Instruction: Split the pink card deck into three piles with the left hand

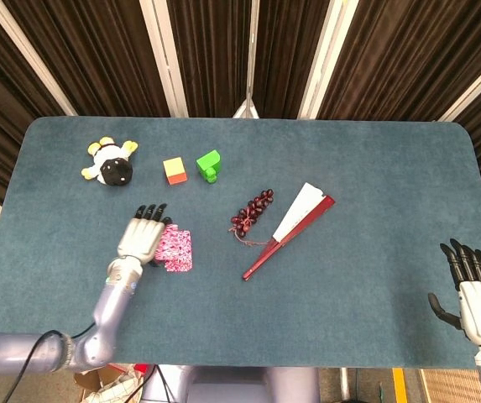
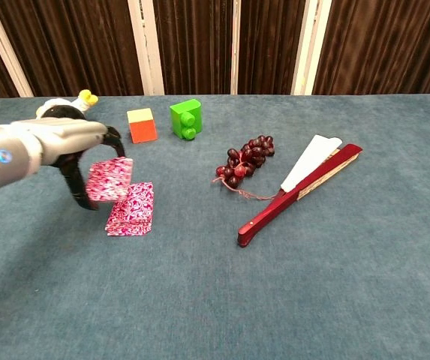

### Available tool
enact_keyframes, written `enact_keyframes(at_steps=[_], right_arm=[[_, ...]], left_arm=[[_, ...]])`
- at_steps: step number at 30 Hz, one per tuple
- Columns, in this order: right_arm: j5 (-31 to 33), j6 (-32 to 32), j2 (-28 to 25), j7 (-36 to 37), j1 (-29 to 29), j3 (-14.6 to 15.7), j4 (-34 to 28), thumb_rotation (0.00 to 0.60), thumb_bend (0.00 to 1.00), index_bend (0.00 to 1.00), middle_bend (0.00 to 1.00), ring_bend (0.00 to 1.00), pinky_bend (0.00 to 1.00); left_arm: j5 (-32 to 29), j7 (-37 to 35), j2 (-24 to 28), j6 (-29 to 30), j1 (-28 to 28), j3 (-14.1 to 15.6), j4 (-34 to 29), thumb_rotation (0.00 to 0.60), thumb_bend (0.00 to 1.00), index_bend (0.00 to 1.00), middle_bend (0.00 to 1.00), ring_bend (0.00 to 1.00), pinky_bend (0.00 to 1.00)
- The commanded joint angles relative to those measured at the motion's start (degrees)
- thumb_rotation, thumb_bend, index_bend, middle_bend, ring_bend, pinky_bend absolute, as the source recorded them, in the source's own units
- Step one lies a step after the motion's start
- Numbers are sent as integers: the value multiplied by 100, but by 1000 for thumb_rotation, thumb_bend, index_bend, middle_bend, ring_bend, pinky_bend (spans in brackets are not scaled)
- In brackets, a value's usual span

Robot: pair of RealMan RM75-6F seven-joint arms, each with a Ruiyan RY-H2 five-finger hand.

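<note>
The pink patterned card deck (image 2: 131, 210) lies flat on the teal table (image 1: 349, 168), left of centre, also seen in the head view as the deck (image 1: 177, 252). My left hand (image 2: 64, 146) hovers above and to the left of it, pinching a lifted packet of pink cards (image 2: 109, 179) between thumb and fingers. From the head camera that left hand (image 1: 142, 236) partly covers the lifted packet. My right hand (image 1: 473, 285) is held above the table's front right edge, fingers apart, holding nothing.
A black-and-yellow plush toy (image 1: 110, 164), an orange-yellow cube (image 1: 174, 170) and a green block (image 1: 209, 164) sit at the back left. Dark grapes (image 1: 252, 212) and a red-and-white folded fan (image 1: 290, 228) lie right of the deck.
</note>
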State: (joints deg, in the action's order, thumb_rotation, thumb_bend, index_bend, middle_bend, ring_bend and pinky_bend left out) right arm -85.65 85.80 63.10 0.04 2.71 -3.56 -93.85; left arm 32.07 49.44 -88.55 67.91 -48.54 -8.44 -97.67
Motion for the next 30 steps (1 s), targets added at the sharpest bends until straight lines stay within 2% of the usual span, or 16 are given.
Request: enact_keyframes(at_steps=[1, 10, 12, 18, 20, 26, 30], right_arm=[[-1, 5, 2, -14, -1, -2, -2, 600, 366, 0, 0, 0, 51], [-13, 13, 20, -76, -2, 2, -9, 600, 366, 0, 0, 0, 51], [-4, 12, 21, -78, -4, 0, -11, 600, 367, 0, 0, 0, 51], [4, 16, 17, -53, -7, -6, -3, 600, 367, 0, 0, 0, 51], [3, 14, 16, -44, -6, -6, -1, 600, 367, 0, 0, 0, 51], [-3, 15, 17, -48, -5, -7, 1, 600, 367, 0, 0, 0, 51], [-11, 22, 19, -63, -8, -4, 0, 600, 367, 0, 0, 0, 51]], left_arm=[[214, -206, 311, -3, 226, 247, -177, 600, 378, 505, 0, 0, 20], [373, -578, 493, -257, 544, 630, 35, 600, 375, 476, 0, 0, 20], [412, -612, 463, -308, 570, 673, 126, 600, 351, 423, 0, 0, 20], [257, -472, 414, -405, 564, 749, 298, 600, 217, 183, 0, 0, 4], [149, -387, 429, -415, 549, 759, 295, 600, 202, 140, 0, 0, 1], [42, -345, 523, -375, 549, 726, 174, 600, 200, 55, 0, 0, 0], [138, -506, 594, -327, 605, 670, 69, 600, 199, 47, 0, 0, 0]])
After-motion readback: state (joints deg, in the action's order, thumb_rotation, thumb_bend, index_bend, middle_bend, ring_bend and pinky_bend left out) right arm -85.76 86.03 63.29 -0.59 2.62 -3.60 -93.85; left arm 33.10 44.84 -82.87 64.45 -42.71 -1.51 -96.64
